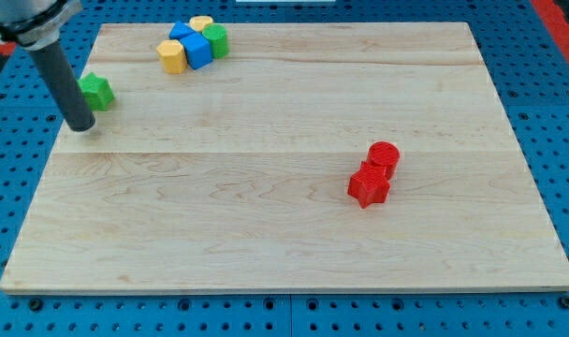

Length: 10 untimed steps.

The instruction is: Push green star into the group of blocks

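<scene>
the green star (97,91) is being lined up by my tip (81,127), just below-left; no claw is fitted; a push toward the group (192,43) is being called for.

Green star (97,91), pale striped wooden board (284,225), two red blocks (373,174).

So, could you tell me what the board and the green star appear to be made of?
The board looks like pale unfinished wood: faint grain and plank seams show. The green star, just right of my tip, looks like matte plastic or painted wood; its flat, even colour leaves that open.
</scene>
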Each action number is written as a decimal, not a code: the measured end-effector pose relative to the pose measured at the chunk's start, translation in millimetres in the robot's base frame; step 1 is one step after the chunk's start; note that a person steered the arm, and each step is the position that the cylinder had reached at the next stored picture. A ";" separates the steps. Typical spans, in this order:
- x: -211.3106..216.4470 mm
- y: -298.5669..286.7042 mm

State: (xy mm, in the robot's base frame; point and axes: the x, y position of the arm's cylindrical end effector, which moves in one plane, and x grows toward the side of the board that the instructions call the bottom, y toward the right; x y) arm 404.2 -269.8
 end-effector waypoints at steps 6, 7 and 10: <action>-114.1 16.3; -123.0 33.6; -142.0 61.0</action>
State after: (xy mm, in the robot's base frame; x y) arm 262.2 -208.8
